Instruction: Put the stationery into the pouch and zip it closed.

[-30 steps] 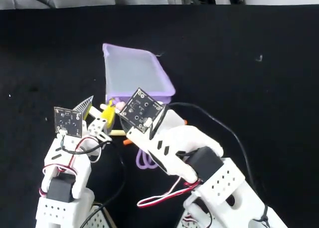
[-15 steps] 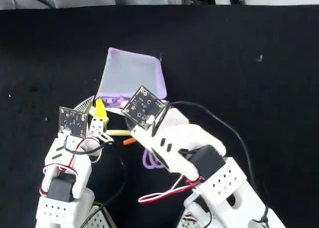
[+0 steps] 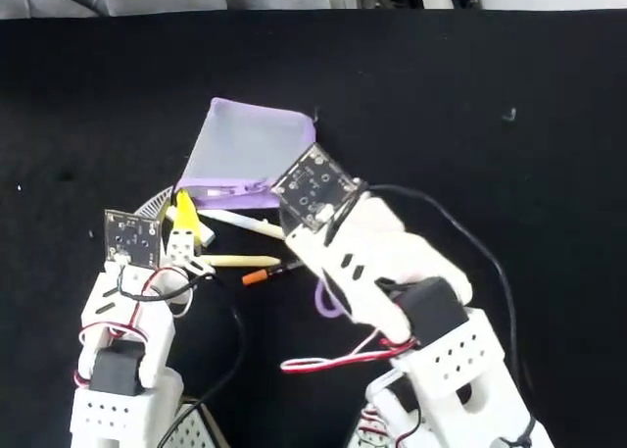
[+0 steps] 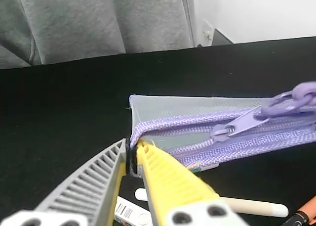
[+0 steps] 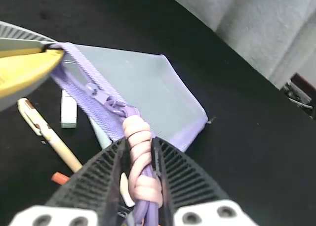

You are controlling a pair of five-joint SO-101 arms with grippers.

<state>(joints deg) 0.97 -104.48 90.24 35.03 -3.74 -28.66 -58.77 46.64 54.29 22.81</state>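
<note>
Down at the near edge, the left gripper point(image 4: 132, 154) has its grey and yellow fingers pinched tight on the corner of the purple pouch point(image 3: 253, 146), pinning that end. The right gripper point(image 5: 139, 143) is clamped on the pink-and-purple pull cord point(image 5: 139, 129) tied to the zip slider point(image 4: 226, 130), which sits partway along the zip.

Between the arms, the stationery lies on the black table point(image 3: 490, 95), outside the pouch: a cream pen point(image 3: 243, 223) just below the zip edge, a second cream pen point(image 3: 233, 262) nearer the arms, and an orange marker point(image 3: 257, 277) beside it. A small pale stick point(image 5: 68, 110), maybe an eraser, lies close to the zip.

Beyond them the pouch's zip edge is held up off the table. Whether anything is inside, I cannot tell.

So this looks like zip work with nothing packed yet, probably opening the mouth. The next move calls for a steady pull along the zip line while the left hold keeps the fabric taut.
</note>
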